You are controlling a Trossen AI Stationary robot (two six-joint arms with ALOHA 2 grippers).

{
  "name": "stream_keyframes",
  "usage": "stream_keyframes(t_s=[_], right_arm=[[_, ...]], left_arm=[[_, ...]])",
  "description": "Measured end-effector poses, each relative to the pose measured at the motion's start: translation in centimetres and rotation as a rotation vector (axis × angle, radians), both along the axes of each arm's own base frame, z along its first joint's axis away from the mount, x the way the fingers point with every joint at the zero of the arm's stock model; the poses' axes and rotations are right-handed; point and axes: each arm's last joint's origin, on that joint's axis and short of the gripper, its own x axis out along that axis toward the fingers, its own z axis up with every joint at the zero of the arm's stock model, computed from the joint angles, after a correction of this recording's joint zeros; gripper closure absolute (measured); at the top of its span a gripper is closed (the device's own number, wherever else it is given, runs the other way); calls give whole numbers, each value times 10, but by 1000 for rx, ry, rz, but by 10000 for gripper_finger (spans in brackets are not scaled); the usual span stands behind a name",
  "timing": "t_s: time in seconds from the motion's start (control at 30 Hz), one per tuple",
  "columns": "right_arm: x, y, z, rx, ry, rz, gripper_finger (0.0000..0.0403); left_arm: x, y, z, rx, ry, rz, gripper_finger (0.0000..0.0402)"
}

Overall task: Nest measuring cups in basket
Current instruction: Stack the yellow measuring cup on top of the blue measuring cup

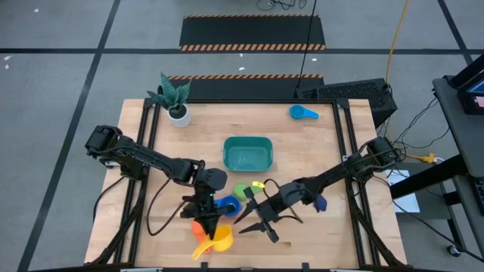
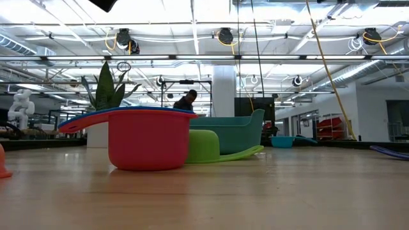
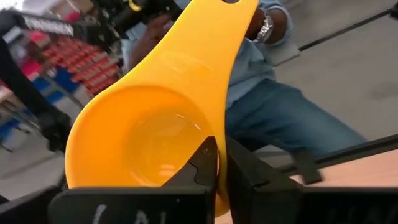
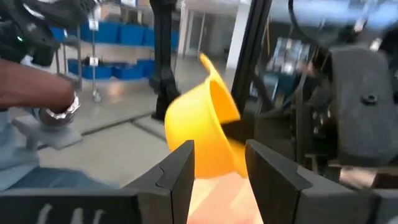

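Observation:
My left gripper (image 1: 209, 227) is shut on a yellow measuring cup (image 1: 215, 242) (image 3: 149, 124), held in the air over the table's near edge. My right gripper (image 1: 255, 225) (image 4: 219, 163) stands open just to its right, fingers pointing at the yellow cup (image 4: 202, 127) without touching it. A blue cup sits nested in a red cup (image 2: 147, 140) (image 1: 227, 204), with a green cup (image 2: 204, 145) (image 1: 240, 191) beside them on the table. The teal basket (image 1: 247, 153) (image 2: 233, 131) stands at mid-table. An orange cup (image 1: 198, 227) lies under my left gripper. A light blue cup (image 1: 302, 112) lies far right. My left gripper pinches the yellow cup's bowl wall at the rim (image 3: 214, 146), close to where the handle starts, one finger inside the bowl (image 3: 202, 163) and one outside. The fingers come nearly level, pointing toward the table's near edge. The cup is lifted clear, tipped on its side, handle pointing away from the gripper.
A white pot with a green plant (image 1: 175, 102) stands at the far left corner. A dark blue cup (image 1: 321, 202) lies by my right arm. A person sits beyond the table's near edge (image 3: 280, 106). Bare wood lies around the basket.

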Motion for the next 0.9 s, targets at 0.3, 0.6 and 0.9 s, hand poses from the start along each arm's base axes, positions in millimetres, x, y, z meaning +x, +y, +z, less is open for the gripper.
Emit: stream_keyframes(t_s=[0.3, 0.6, 0.9], right_arm=[[7, 11, 6, -125, 139, -5, 265], [6, 13, 6, -141, 134, 1, 266], [-20, 12, 21, -329, 236, -222, 266]], left_arm=[[-1, 1, -1, -18, 136, 26, 383], [2, -1, -10, -14, 217, 44, 387], [9, 9, -13, 16, 486, 375, 394]])
